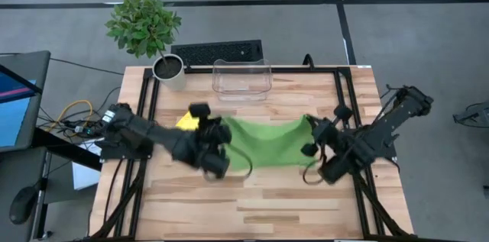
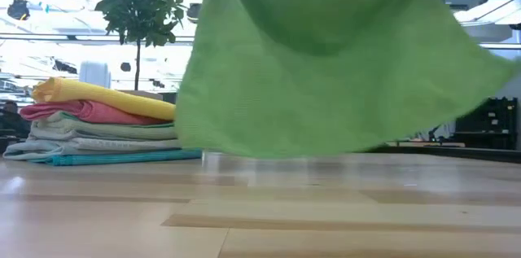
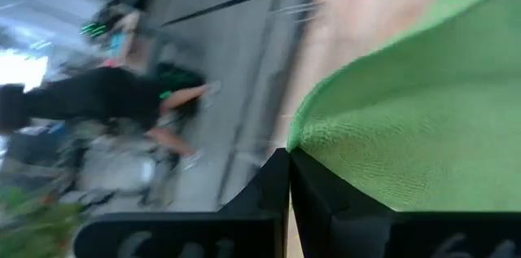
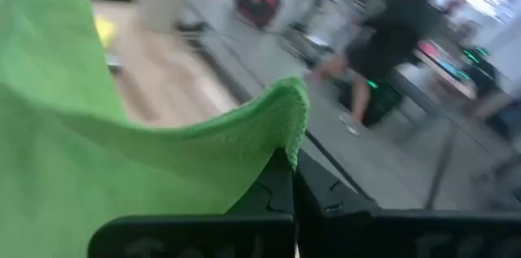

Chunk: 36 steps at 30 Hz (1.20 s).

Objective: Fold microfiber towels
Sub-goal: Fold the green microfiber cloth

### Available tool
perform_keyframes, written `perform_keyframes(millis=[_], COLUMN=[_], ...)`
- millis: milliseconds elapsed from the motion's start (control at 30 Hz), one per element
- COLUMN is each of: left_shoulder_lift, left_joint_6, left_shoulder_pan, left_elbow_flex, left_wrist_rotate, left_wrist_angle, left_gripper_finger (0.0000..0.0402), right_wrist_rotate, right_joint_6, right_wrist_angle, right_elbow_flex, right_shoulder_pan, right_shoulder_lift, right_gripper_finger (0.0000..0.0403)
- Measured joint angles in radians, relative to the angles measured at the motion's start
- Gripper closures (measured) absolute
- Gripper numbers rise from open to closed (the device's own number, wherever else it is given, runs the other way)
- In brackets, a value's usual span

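Right now the green towel (image 2: 326, 63) hangs stretched over mid-table btwn both arms: left gripper (image 3: 289, 160) clenched on one top corner, right gripper (image 4: 291, 168) clenched on the other. Prob. spread-out step; next needs lowering it flat w/ even tension. Behind, stack of folded towels (image 2: 98, 124). No readable labels or writing

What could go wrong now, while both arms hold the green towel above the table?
1. Each end effector, left and right, pinches only a corner of the green towel, so a corner may slip out.
2. The towel's lower edge hangs near the stack of folded towels and may brush it.
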Motion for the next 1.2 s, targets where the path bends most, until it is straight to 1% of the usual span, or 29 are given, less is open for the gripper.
perform_keyframes(millis=[100, 200, 233, 300, 400, 467, 600, 667, 767, 900, 967, 1067, 1200], left_shoulder_lift=[-0.002, -0.002, -0.002, -0.002, -0.002, -0.002, 0.000, 0.000, 0.001, 0.002, 0.002, 0.002, 0.002], left_joint_6=[0.037, 0.073, 0.080, 0.051, 0.019, -0.014, -0.120, -0.146, -0.178, -0.232, -0.255, -0.272, -0.255], left_shoulder_pan=[0.097, 0.170, 0.185, 0.202, 0.192, 0.160, 0.065, 0.006, -0.086, -0.195, -0.240, -0.287, -0.306], left_elbow_flex=[-0.004, -0.006, -0.006, -0.006, -0.010, -0.041, -0.139, -0.212, -0.307, -0.410, -0.433, -0.443, -0.441], left_wrist_rotate=[-0.064, -0.079, -0.071, -0.012, 0.071, 0.109, 0.235, 0.307, 0.414, 0.557, 0.598, 0.644, 0.626], left_wrist_angle=[-0.011, -0.010, -0.011, -0.010, -0.008, 0.006, 0.046, 0.130, 0.257, 0.463, 0.544, 0.612, 0.644], left_gripper_finger=[0.0401, 0.0401, 0.0401, 0.0401, 0.0401, 0.0401, 0.0401, 0.0401, 0.0401, 0.0401, 0.0401, 0.0401, 0.0401], right_wrist_rotate=[-0.003, 0.022, 0.021, 0.013, -0.018, -0.052, -0.167, -0.215, -0.271, -0.279, -0.283, -0.312, -0.347], right_joint_6=[0.012, 0.019, 0.027, 0.031, 0.064, 0.085, 0.121, 0.169, 0.229, 0.241, 0.241, 0.258, 0.438], right_wrist_angle=[0.000, -0.004, -0.002, -0.004, -0.001, 0.033, 0.196, 0.289, 0.479, 0.777, 0.902, 1.014, 1.025], right_elbow_flex=[-0.070, -0.113, -0.125, -0.137, -0.155, -0.175, -0.244, -0.280, -0.329, -0.385, -0.399, -0.406, -0.406], right_shoulder_pan=[-0.066, -0.099, -0.099, -0.093, -0.045, 0.006, 0.143, 0.223, 0.328, 0.436, 0.469, 0.494, 0.495], right_shoulder_lift=[-0.020, -0.024, -0.024, -0.027, -0.019, -0.022, -0.019, -0.021, -0.020, -0.014, 0.014, 0.084, 0.195], right_gripper_finger=[0.0393, 0.0393, 0.0393, 0.0393, 0.0393, 0.0393, 0.0393, 0.0393, 0.0393, 0.0393, 0.0393, 0.0393, 0.0393])
